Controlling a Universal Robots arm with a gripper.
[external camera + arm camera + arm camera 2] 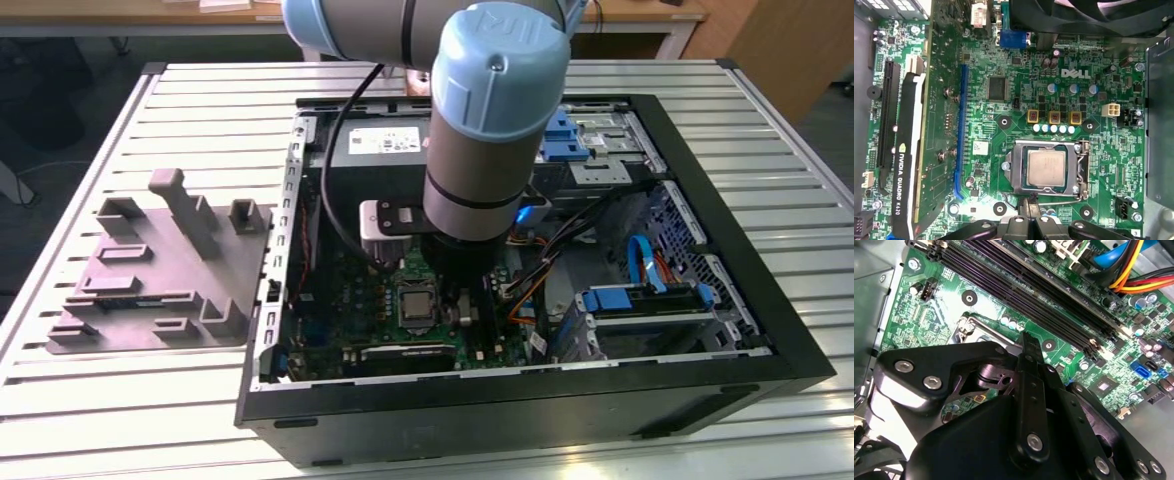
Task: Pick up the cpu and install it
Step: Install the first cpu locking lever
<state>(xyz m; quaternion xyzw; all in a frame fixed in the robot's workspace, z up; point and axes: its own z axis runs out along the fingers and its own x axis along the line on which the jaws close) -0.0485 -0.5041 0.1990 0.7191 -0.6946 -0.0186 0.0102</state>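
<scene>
Fingers point(1029, 212) pressed together, tips meeting, grasping nothing, poised just short of socket frame point(1081, 170) edge. Cpu point(1047, 167) already seated flat inside socket, silvery top exposed, just ahead of fingertips, untouched. Motherboard point(1094, 100) spread beneath; graphics card point(906, 150) well off to side. Judged: chip dropped in place, clenched tips low and near frame, probably for work at socket latch. Arm point(487, 140) down inside computer case point(721, 290) on tabletop point(214, 85).
</scene>
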